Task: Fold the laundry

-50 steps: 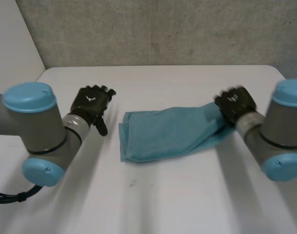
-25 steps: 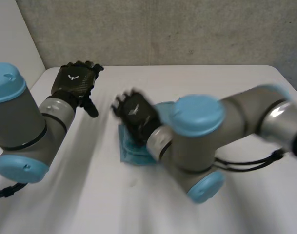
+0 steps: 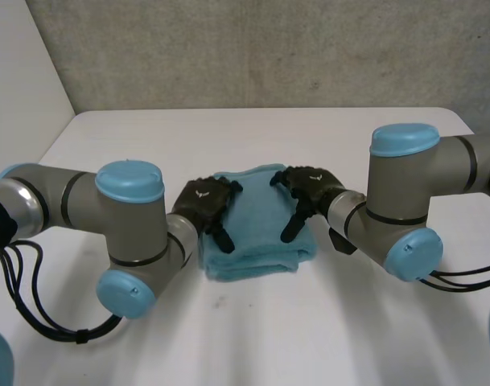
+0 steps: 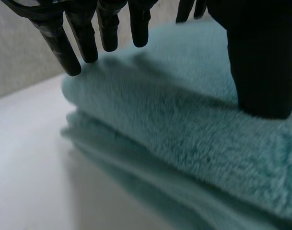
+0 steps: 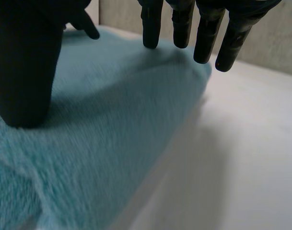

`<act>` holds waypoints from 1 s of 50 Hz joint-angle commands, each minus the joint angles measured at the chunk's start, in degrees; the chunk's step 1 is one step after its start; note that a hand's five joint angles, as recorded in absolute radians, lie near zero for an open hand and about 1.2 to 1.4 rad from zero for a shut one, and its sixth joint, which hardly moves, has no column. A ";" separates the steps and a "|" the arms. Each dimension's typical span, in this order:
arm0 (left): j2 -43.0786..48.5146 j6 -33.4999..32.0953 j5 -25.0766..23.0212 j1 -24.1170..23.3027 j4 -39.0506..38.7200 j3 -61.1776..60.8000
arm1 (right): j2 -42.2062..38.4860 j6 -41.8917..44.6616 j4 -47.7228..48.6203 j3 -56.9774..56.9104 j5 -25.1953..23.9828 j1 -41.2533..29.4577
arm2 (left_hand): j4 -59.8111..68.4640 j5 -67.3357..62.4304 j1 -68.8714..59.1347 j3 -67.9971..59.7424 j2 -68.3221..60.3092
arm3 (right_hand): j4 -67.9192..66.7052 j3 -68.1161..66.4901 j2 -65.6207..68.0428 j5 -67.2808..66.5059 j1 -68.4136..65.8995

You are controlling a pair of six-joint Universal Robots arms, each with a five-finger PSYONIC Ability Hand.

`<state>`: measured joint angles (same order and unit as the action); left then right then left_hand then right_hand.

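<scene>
A light-blue towel (image 3: 257,233) lies folded into a small thick stack at the middle of the white table (image 3: 253,338). My left hand (image 3: 204,203) rests flat on the stack's left edge, fingers straight and thumb down on the cloth. My right hand (image 3: 309,189) rests the same way on the stack's right edge. In the left wrist view the straight fingers (image 4: 83,33) hover just over the towel (image 4: 193,139) and the thumb presses into it. In the right wrist view the fingers (image 5: 205,36) are straight above the towel (image 5: 102,129) with the thumb touching it. Both hands are open.
A grey wall (image 3: 253,48) runs behind the table's far edge. Both arms bend inward from the sides, their elbows (image 3: 128,233) (image 3: 405,209) low over the table beside the towel.
My right hand has swept the towel's right end over to the left, folding it onto the stack, let go and come back to the right edge. My left hand has moved in onto the left edge.
</scene>
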<state>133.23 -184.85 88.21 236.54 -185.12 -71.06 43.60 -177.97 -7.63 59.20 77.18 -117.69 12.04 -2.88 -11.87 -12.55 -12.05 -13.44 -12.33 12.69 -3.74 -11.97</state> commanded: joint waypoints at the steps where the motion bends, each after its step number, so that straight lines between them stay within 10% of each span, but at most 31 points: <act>1: -1.91 -1.99 0.03 2.26 3.01 -0.48 | -2.11 0.16 -4.76 -4.53 -0.45 0.79 | 3.22 -2.38 -3.39 -2.71 -3.21 | 3.44 2.33 -2.69 3.74 1.97; 15: -22.30 -3.67 0.73 3.05 9.76 5.92 | 20.09 -0.63 -10.74 -8.24 7.61 2.54 | 2.71 -1.87 -2.88 -2.21 -2.71 | 3.44 2.33 -2.69 3.74 1.97; 25: -33.39 -4.02 4.78 13.69 26.13 7.96 | 33.30 3.06 -10.39 2.75 15.28 9.40 | 0.53 0.31 -0.70 -0.02 -0.52 | 3.44 2.33 -2.69 3.74 1.97; 50: -38.92 0.29 2.85 12.46 14.46 -4.34 | 34.62 4.65 -4.69 8.20 14.93 9.41 | -0.65 1.49 0.48 1.16 0.66 | 3.44 2.33 -2.69 3.74 1.97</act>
<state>95.72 -184.40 91.00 249.22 -164.10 -71.61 77.62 -173.37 -16.42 64.63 92.22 -108.25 11.89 -2.70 -11.69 -12.45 -11.92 -13.44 -12.33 12.69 -3.31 -11.96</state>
